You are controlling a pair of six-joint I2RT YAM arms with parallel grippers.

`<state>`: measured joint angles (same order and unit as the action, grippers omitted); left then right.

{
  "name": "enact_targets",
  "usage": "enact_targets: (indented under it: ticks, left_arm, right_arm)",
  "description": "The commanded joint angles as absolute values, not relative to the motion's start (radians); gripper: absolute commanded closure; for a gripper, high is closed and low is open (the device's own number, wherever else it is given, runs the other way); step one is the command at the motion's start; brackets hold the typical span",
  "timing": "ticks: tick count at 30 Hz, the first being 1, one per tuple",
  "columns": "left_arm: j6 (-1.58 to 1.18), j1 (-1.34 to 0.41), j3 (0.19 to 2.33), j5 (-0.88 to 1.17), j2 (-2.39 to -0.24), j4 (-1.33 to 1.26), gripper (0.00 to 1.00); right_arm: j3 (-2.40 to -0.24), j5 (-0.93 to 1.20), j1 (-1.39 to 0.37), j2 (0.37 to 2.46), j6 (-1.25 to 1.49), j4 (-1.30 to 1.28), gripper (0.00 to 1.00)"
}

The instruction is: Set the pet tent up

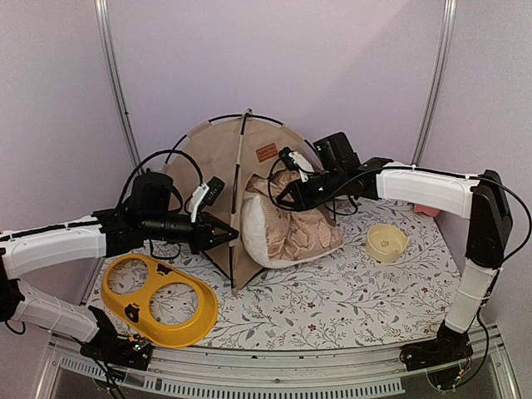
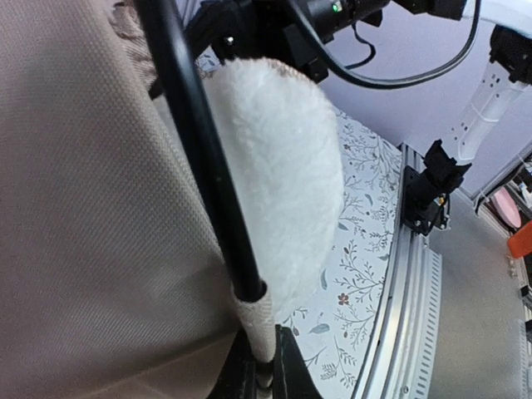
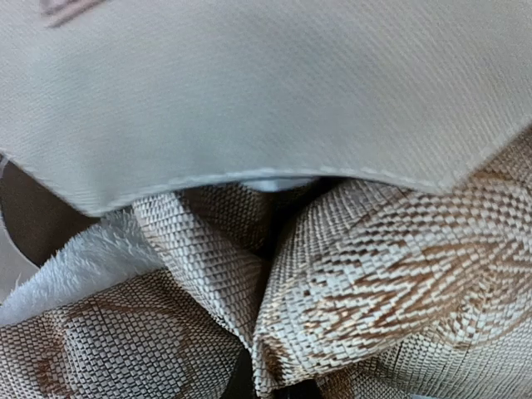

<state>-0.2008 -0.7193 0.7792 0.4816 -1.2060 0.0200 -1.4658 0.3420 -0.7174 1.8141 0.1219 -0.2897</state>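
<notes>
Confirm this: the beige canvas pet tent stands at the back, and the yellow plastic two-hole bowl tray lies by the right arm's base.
Wrong side. The yellow plastic two-hole bowl tray lies by the left arm's base, as the top external view shows. The beige canvas pet tent does stand at the back.

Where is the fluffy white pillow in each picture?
Top view: pillow in the middle, poking out of the tent.
Left wrist: centre, behind the black pole.
Right wrist: lower left, just a fluffy edge.
Shared landmark: the tent's beige canvas.
</notes>
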Motion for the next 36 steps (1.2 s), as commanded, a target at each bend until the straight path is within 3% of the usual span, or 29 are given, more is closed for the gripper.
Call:
enact_targets:
  ticks: [1, 5, 9, 16, 23, 28, 36]
  left_arm:
    - [-0.142, -0.724, 0.822, 0.673, -1.236, 0.001, 1.0]
    - [-0.13, -0.731, 0.83, 0.716, -1.229, 0.008, 1.0]
    - [-0.129, -0.745, 0.832, 0.722, -1.233, 0.002, 1.0]
    - [-0.134, -0.778, 0.827, 0.714, -1.266, -0.028, 1.0]
    - [-0.154, -0.795, 0.808, 0.692, -1.256, -0.06, 1.0]
    - [-0.177, -0.807, 0.794, 0.697, -1.274, -0.115, 1.0]
    - [-0.189, -0.858, 0.811, 0.666, -1.339, -0.161, 1.0]
  right_arm:
    - [-1.553, 0.351, -0.754, 1.831, 0.078, -0.209, 1.0]
    - [-1.555, 0.304, -0.671, 1.858, 0.102, -0.191, 1.0]
    - [-1.541, 0.224, -0.592, 1.894, 0.304, -0.165, 1.0]
    - [-1.541, 0.03, -0.709, 1.91, 0.38, -0.112, 1.0]
    - [-1.47, -0.076, -0.572, 1.854, 0.621, -0.112, 1.0]
    - [-1.342, -0.053, -0.628, 1.786, 0.807, 0.11, 1.0]
    - [-1.374, -0.155, -0.696, 1.803, 1.062, 0.123, 0.97]
